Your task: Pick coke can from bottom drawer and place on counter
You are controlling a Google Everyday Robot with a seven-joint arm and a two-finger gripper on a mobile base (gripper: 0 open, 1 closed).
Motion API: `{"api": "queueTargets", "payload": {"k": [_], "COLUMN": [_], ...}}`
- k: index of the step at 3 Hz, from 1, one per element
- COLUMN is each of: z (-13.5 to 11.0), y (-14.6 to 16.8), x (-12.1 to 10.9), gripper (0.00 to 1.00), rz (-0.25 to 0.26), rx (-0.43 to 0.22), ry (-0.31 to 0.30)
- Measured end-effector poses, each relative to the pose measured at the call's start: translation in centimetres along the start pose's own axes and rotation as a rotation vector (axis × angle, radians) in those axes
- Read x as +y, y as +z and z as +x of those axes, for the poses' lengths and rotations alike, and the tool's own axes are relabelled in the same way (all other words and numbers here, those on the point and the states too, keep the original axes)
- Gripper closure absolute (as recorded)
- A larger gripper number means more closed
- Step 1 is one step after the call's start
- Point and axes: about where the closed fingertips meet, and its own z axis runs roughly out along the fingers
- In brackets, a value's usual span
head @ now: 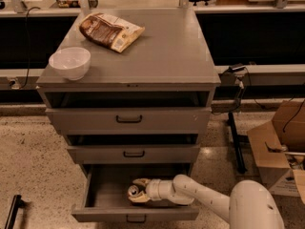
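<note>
Closing around the coke can (133,190), my gripper (135,191) lies inside the bottom drawer (136,214) of the cabinet, which is pulled out toward the camera. One pale finger (141,181) sits on the can's far side and the other on its near side. The can stands upright on the drawer floor, roughly in the middle of the drawer's width, with its silver top turned up toward the camera. Most of its red body is covered by my fingers and hard to make out. My arm (205,197) comes into the drawer over its right front corner and hides the floor there. The cabinet's middle drawer (133,153) and top drawer (128,119) each show a dark gap above the front panel, and I cannot see into either one. On the counter (162,56), the cabinet's top, a white bowl (69,62) stands upright at the front left corner. A snack bag (110,31) lies flat toward the back left, apart from the bowl. On the floor to the right of the cabinet stands an open cardboard box (281,142), cut off by the picture's edge, its contents unclear.
</note>
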Motion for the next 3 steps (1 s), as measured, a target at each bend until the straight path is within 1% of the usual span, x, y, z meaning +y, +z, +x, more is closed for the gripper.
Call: {"api": "queueTargets", "payload": {"k": [1,2,3], "z": [-0.2,0.1,0.9], "y": [1.0,1.8,2.1], "x": [0.1,0.2,0.2], "gripper": [0.41,0.43,0.51], "rz": [-0.028,-0.053,-0.069], "rx": [0.004,0.01,0.004], "ry": [-0.004,0.001,0.024]}}
